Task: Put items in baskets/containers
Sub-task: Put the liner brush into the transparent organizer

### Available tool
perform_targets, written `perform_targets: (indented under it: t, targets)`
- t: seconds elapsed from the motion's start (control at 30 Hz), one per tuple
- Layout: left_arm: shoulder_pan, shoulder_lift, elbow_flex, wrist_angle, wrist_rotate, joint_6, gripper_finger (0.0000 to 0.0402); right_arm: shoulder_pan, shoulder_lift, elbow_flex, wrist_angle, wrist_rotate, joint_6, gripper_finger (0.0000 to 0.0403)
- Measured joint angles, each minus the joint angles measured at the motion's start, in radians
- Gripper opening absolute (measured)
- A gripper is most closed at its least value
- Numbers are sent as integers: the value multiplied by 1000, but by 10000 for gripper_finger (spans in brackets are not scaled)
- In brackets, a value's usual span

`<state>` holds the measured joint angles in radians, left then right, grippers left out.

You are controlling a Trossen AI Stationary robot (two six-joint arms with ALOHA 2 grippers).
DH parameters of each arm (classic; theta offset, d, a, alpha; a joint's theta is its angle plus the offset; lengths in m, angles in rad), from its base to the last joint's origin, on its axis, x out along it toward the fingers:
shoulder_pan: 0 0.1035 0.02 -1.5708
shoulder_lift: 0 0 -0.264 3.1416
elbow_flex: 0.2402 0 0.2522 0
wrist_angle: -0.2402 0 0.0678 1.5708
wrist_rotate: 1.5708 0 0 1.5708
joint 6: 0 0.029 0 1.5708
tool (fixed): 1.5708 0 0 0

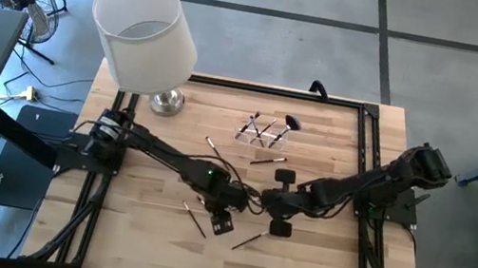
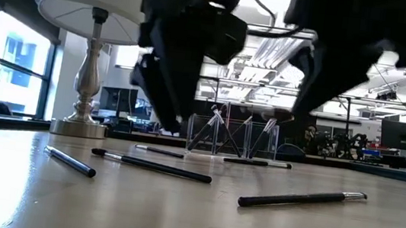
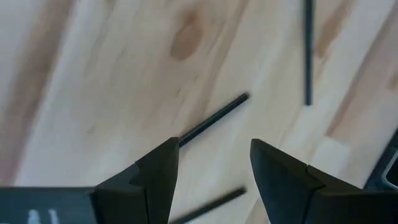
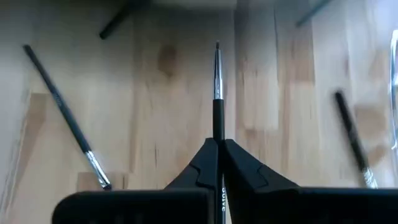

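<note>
Slim dark makeup brushes lie flat on the wooden table (image 1: 315,262): one (image 1: 193,213) by my left gripper, others (image 1: 246,241) (image 1: 213,146) (image 1: 264,160) scattered around. In the low view several brushes (image 2: 151,166) (image 2: 301,199) (image 2: 71,161) lie in front. The clear holder (image 1: 261,136) (image 2: 223,135) stands toward the far edge with a few brushes leaning in it. My left gripper (image 1: 223,222) (image 3: 214,146) hangs open above a brush (image 3: 211,121), touching nothing. My right gripper (image 1: 276,202) (image 4: 217,142) is shut on a thin brush. My right gripper pinches the dark handle (image 4: 217,121) of a thin brush between its two fingertips. The brush runs along the fingers and sticks out past their tips, with its silver ferrule (image 4: 217,90) and fine tip (image 4: 217,46) foremost. It is lifted clear of the table.
A table lamp with a big white shade (image 1: 144,32) (image 2: 92,48) stands at the far left corner. A black frame rail (image 1: 367,145) edges the table. The two grippers are close together at mid-table. Bare wood lies along the near edge.
</note>
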<state>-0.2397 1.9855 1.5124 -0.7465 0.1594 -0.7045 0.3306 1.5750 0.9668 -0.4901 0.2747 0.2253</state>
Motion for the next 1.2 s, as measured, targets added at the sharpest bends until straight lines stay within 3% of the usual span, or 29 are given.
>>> perform_targets:
  t: [0.1, 0.23, 0.4, 0.53, 0.67, 0.8, 0.97, 1.2]
  targets:
    - [-3, -22, -4, -17, -48, 2, 197, -23, -70, -97, 45, -10, 48, 3]
    - [-30, -92, -43, -33, -145, 20, 197, -52, -235, -285, 241, -41, 163, 2]
    - [-53, -216, -207, -27, -175, -33, 197, -78, -447, -559, 708, 8, 316, 1]
    - [-66, -341, -408, 76, -175, -139, 197, -118, -500, -737, 1091, 85, 399, 1]
    - [-84, -465, -608, 229, -163, -272, 197, -187, -481, -813, 1328, 171, 390, 1]
    - [-88, -568, -746, 314, -170, -371, 197, -294, -442, -815, 1442, 180, 322, 1]
    - [-88, -650, -806, 308, -188, -399, 197, -462, -346, -763, 1513, 72, 270, 0]
    - [-81, -702, -815, 224, -223, -373, 197, -614, -71, -597, 1709, -111, 179, 0]
